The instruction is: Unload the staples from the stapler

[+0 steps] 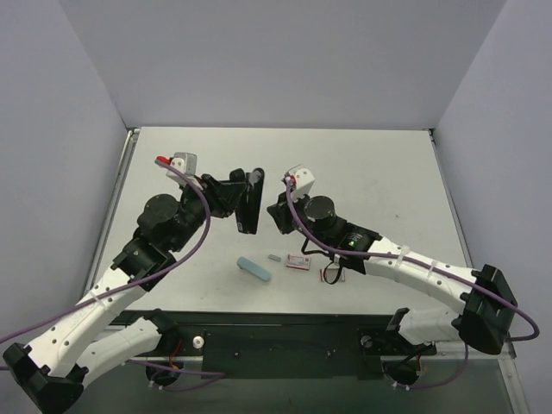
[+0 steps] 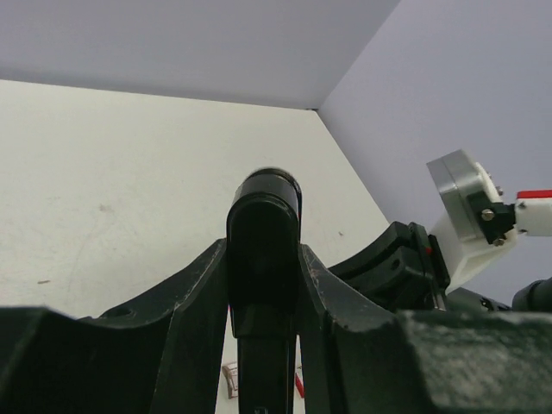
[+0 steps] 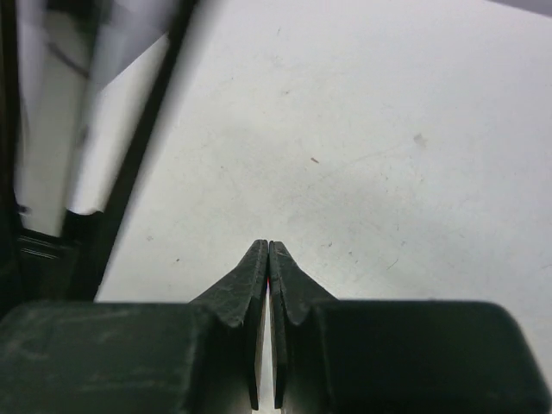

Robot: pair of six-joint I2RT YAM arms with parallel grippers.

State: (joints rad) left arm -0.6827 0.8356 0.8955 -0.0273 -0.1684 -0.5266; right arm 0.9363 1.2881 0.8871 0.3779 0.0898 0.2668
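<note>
My left gripper point(image 1: 241, 200) is shut on a black stapler point(image 1: 252, 207) and holds it up off the table, long axis running near to far. In the left wrist view the stapler point(image 2: 264, 250) fills the gap between my fingers point(image 2: 194, 302). My right gripper point(image 1: 279, 213) is shut and empty just right of the stapler; its fingertips point(image 3: 259, 259) touch above bare table. A tiny silver-grey strip, the staples point(image 1: 274, 257), lies on the table in front of both grippers.
A light blue bar point(image 1: 254, 269) lies left of the strip. A small red-and-white box point(image 1: 298, 262) and a small grey-framed box point(image 1: 332, 274) lie to its right. A blurred black-and-white shape point(image 3: 52, 129) fills the left edge of the right wrist view.
</note>
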